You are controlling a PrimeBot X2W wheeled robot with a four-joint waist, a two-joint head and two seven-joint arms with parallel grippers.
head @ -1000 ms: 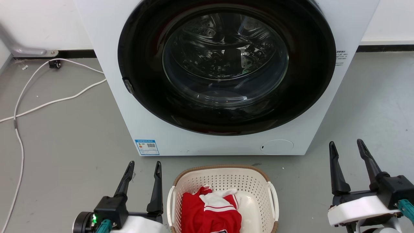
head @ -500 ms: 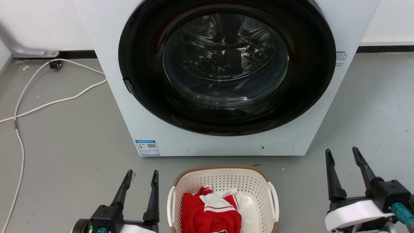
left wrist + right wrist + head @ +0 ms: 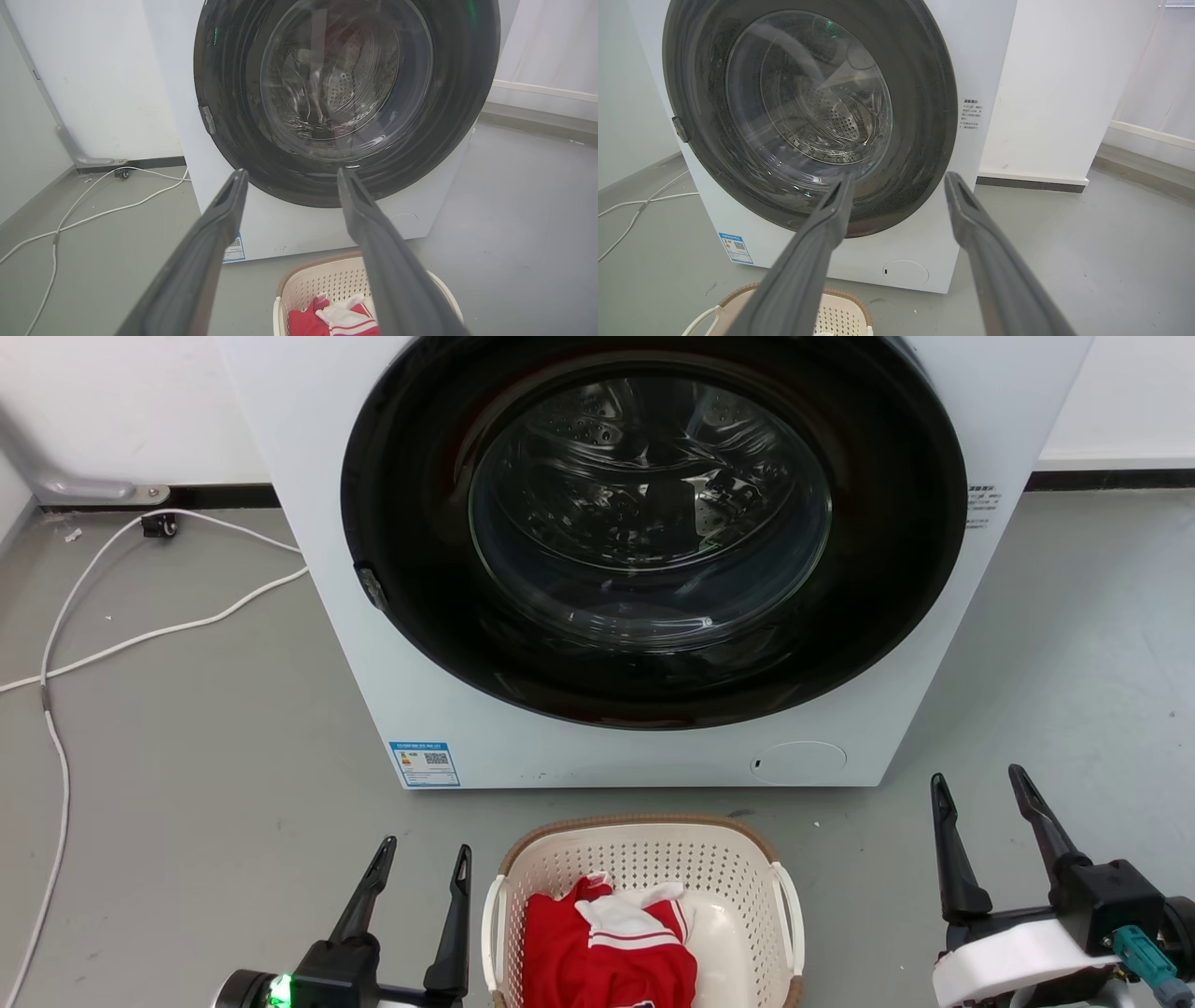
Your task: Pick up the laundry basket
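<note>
Fingers of the left gripper (image 3: 426, 846) stand spread apart, holding nothing, just left of the laundry basket (image 3: 653, 873); those of the right gripper (image 3: 976, 775) are likewise parted and empty, well to its right. The basket sits upright on the grey floor (image 3: 187, 756) just before the washing machine (image 3: 299, 476), untouched, with red-and-white clothing (image 3: 607, 961) inside.

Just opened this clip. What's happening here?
A two-armed robot faces a washing machine. The laundry basket sits on the floor in front of it, holding red and white clothing. The left tool hangs open close beside the basket's left handle, and the right tool hangs open farther off to its right. Neither touches the basket, so the pickup has not yet begun.
</note>
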